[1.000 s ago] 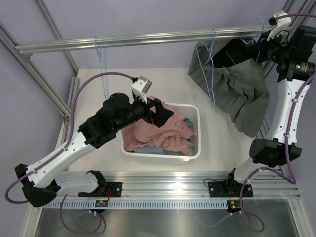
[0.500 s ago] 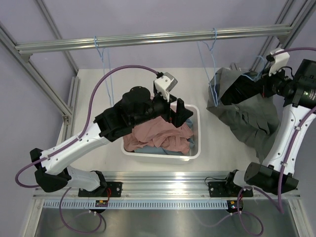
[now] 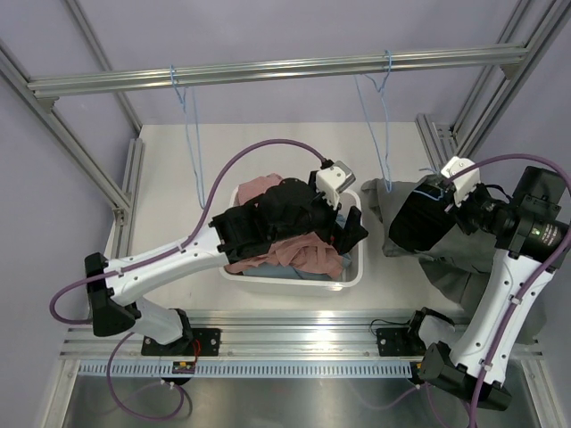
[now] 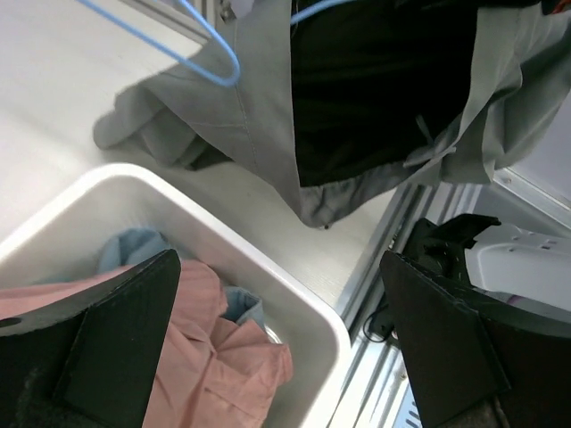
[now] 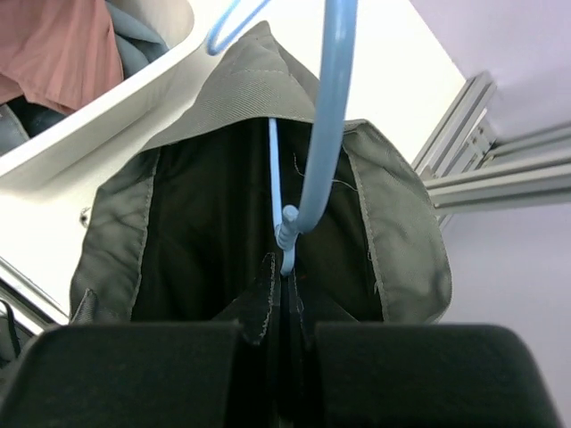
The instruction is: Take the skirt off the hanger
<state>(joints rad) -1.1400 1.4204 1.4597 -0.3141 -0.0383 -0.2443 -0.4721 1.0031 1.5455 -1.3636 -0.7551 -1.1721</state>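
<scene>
Two arms are reaching over the white table (image 3: 268, 152). L gripper (image 4: 279, 285) is hovering w/ jaws spread wide, holding nothing, above the 3 o'clock end of the white plastic bin (image 4: 223, 234), which is holding pink and light-blue clothes (image 4: 223, 357). R gripper (image 5: 278, 325) is sitting approx. 3 o'clock of the bin, jaws clamped tight on the blue wire hanger inside the black-lined waistband of the grey skirt (image 5: 401, 241). The thin blue wire hanger (image 5: 326, 116) is rising straight out of that pinch, so the skirt is still on it. Skirt is draping from the R gripper at 3 to 4 o'clock of the bin, just beside its rim, w/ one fold seeming to rest on the table. 2 more blue wire hangers (image 3: 189, 134) are hanging from the aluminium rail (image 3: 268, 69) at approx. 11 and 1 o'clock
</scene>
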